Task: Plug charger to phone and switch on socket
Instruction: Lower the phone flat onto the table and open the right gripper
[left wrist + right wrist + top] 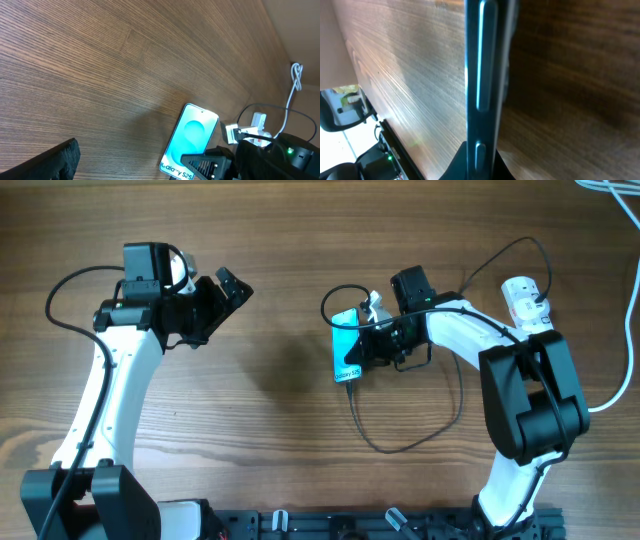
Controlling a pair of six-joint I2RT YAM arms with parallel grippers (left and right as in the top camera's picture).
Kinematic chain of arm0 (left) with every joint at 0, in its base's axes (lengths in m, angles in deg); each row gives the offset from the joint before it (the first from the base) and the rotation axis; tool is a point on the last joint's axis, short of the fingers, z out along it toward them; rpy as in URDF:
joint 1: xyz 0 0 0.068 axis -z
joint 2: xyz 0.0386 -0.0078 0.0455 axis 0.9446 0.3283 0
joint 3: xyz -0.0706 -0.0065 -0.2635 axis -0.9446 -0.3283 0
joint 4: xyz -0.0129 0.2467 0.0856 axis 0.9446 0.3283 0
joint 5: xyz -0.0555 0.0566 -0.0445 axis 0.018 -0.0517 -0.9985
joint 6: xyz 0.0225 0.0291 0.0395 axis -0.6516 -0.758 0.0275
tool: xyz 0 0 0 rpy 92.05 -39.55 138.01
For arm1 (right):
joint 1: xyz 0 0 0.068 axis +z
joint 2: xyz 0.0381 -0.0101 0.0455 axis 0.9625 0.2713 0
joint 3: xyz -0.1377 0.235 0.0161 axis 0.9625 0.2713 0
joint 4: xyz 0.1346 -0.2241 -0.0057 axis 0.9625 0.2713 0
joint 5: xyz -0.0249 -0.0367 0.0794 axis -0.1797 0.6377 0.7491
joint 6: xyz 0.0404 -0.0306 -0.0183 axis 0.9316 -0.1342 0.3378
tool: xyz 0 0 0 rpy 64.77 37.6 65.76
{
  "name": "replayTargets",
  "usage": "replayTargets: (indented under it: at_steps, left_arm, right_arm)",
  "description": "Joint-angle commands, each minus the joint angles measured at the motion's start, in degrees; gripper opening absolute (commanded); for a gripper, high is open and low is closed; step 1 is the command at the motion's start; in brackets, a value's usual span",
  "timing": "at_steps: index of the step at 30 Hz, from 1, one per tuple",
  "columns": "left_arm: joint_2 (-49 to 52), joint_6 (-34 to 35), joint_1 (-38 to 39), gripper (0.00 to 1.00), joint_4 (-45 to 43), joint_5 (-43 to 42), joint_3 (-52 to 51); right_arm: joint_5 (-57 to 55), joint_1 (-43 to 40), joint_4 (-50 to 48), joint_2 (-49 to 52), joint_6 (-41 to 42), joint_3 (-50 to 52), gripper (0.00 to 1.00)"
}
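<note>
The phone (345,352), its turquoise screen lit, is held at the table's middle by my right gripper (366,345), which is shut on its edges. The right wrist view shows the phone's thin side (481,75) between the fingers. The phone also shows in the left wrist view (192,137). The charger, a thin black cable (400,448), loops from the phone's lower edge towards the socket (526,302), a white strip at the right. I cannot tell whether its tip is seated. My left gripper (228,292) is open and empty, well left of the phone.
A thick white cord (622,375) runs along the right edge. The small white block (374,304) just behind the phone is part of my right gripper. My right arm (520,390) stands between the phone and the socket. Bare wood lies between the two grippers.
</note>
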Motion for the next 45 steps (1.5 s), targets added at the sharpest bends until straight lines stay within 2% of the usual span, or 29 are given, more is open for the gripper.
replayTargets:
  at_steps: [1,5,10,18,20,28,32,45]
  left_arm:
    - [-0.15,-1.31,-0.22,1.0,0.0,0.94,0.02]
    - [-0.15,-1.31,-0.22,1.0,0.0,0.94,0.02]
    - [-0.15,-1.31,-0.22,1.0,0.0,0.94,0.02]
    - [-0.15,-1.31,-0.22,1.0,0.0,0.94,0.02]
    - [-0.17,-1.31,-0.22,1.0,0.0,0.94,0.02]
    - [-0.17,-1.31,-0.22,1.0,0.0,0.94,0.02]
    - [-0.17,-1.31,-0.22,1.0,0.0,0.94,0.02]
    - [-0.17,-1.31,-0.22,1.0,0.0,0.94,0.02]
  right_arm:
    - [2.05,-0.07,-0.87,0.63,-1.27,-0.31,0.06]
    - [2.03,-0.02,-0.96,0.63,-1.27,-0.31,0.09]
    - [1.38,0.02,-1.01,0.63,-1.36,-0.31,0.21]
    - [1.4,0.02,-1.33,0.63,-1.31,-0.31,0.28]
    - [1.4,0.02,-1.31,0.63,-1.25,-0.31,0.34]
    - [1.25,0.02,-1.38,0.63,4.83,-0.31,0.35]
    - [-5.7,0.02,-1.31,0.63,9.73,-0.31,0.36]
    - [-17.59,0.02,-0.48,0.63,10.64,-0.33,0.39]
